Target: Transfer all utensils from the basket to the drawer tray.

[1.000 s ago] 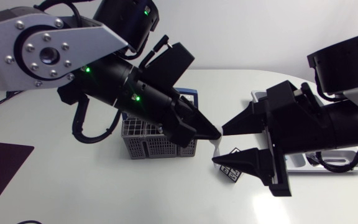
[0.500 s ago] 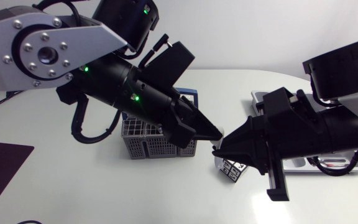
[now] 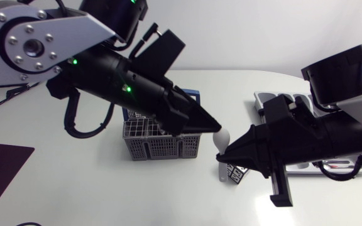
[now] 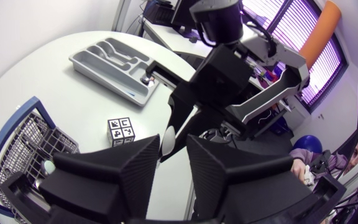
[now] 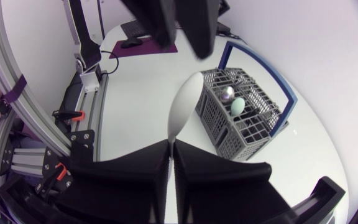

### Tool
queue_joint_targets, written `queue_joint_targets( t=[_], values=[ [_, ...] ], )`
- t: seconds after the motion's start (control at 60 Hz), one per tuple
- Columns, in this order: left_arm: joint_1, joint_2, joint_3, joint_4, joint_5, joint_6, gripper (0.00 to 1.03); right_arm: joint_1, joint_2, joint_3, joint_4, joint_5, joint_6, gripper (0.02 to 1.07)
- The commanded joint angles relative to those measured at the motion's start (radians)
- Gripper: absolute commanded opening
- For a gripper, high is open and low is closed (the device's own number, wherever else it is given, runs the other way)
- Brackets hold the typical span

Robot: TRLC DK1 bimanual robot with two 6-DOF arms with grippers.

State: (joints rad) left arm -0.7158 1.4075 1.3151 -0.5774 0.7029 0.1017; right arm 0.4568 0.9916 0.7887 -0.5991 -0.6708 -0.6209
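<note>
Spoon is pinched by its handle in your right gripper, jaws closed tight, white bowl sticking out ahead. Your left gripper hangs just past that bowl, jaws parted, gripping nothing. Beyond, the basket holds two more utensils. The tray lies farther off, its contents unclear.

Left jaws apart, right jaws tight.

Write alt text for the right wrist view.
The right gripper is shut on a white spoon, whose bowl sticks out ahead of it. Beyond the spoon the left gripper hangs open, and a grey wire basket to one side holds more utensils.
</note>
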Motion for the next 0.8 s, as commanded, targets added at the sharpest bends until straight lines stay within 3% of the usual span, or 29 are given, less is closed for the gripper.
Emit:
queue_joint_targets(
  t=[0.0,0.167,0.233,0.45,0.783],
  values=[
    [0.052,-0.038,0.036,0.040,0.012,-0.051,0.51,-0.030,0.016,-0.043,-0.033,0.013,-0.046,0.08],
    [0.133,-0.044,0.065,0.068,0.004,-0.092,0.51,-0.144,0.013,-0.074,-0.067,0.031,-0.154,0.08],
    [0.151,-0.042,0.065,0.068,-0.040,-0.091,0.51,-0.259,0.012,-0.082,-0.096,0.039,-0.257,0.08],
    [0.161,-0.015,0.029,0.051,-0.191,-0.033,0.51,-0.580,0.058,-0.082,-0.125,0.066,-0.536,0.08],
    [0.164,0.038,-0.017,0.030,-0.281,0.030,0.51,-0.971,0.249,-0.036,-0.056,0.122,-0.919,0.08]
  ],
)
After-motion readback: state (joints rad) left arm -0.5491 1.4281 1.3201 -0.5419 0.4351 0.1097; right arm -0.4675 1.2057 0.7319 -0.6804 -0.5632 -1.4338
